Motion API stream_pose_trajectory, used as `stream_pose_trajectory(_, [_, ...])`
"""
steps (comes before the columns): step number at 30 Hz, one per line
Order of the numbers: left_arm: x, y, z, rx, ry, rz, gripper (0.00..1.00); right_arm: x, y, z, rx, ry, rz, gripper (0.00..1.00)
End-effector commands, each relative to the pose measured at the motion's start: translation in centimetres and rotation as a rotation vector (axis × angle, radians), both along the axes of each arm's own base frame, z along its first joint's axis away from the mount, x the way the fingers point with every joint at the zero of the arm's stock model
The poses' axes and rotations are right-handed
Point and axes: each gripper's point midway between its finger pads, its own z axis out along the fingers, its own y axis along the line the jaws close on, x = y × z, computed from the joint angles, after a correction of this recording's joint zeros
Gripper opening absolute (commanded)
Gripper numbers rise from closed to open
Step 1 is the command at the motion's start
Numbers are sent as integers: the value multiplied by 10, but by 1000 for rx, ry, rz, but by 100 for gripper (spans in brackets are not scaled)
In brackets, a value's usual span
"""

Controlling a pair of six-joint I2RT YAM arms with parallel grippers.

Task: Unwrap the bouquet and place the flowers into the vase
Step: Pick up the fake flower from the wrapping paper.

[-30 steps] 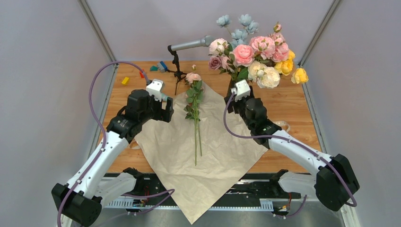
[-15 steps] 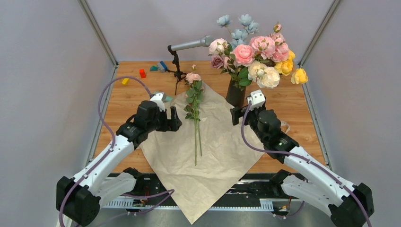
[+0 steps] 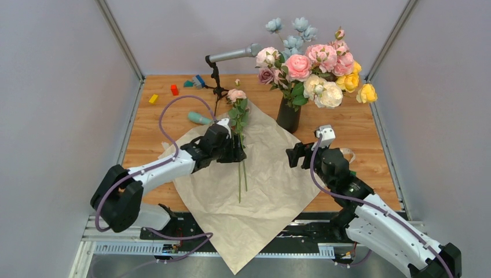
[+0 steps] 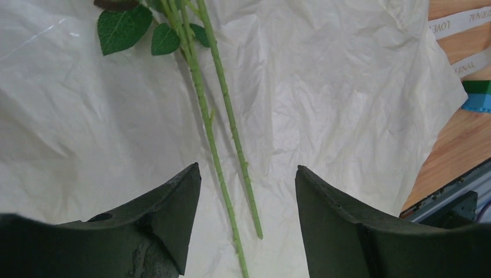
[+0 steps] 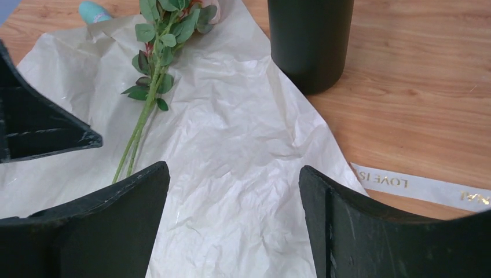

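The crinkled beige paper [image 3: 260,197] lies spread flat as a diamond on the wooden table [image 3: 362,130], its nearest corner hanging over the table's near edge above the arm bases. Over the paper's left half, the left gripper [image 3: 234,153] hovers low with its jaws released. The wrist view shows its two dark fingers [image 4: 173,202] standing on either side of two thin green stems without touching them. Over the paper's right part, the right gripper [image 3: 294,155] has its jaws spread wide with nothing between them. Just off the paper's right corner, a pale ribbon [image 5: 405,184] printed with gold letters lies flat on the wood. Along the paper's middle lie the flowers [image 3: 238,124], their bare stems pointing toward the near corner, the leaves farther up and a pink bloom at the far corner. Just beside the paper's far right edge stands the vase [image 3: 288,117], upright, matte and dark, holding a bunch [image 3: 315,63] of pink, cream, mauve, yellow and pale blue blooms. Off the paper's far left edge, a teal object [image 3: 198,119] lies on the wood. Behind the paper's far corner is a microphone [image 3: 234,54] on a small stand, with small coloured blocks [image 3: 174,90] farther to the left.
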Motion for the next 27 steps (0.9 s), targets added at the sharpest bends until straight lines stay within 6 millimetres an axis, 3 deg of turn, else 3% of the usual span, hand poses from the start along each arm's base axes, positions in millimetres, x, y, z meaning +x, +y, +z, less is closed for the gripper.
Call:
stream_pose_trajectory(1, [32,-34,32,-82,-86,14,66,-8,7,2,72,18,28,82])
stream_pose_trajectory(12, [55,-42,-3,48,-61,26,44,-10,7,2,63,12,45,77])
stream_pose_trajectory(19, [59,-34,-22,149,-44,54,42,-11,7,-2,52,17,47,76])
stream_pose_trajectory(27, [64,-33,-32,197,-37,70,40,-9,7,-3,37,20,48,76])
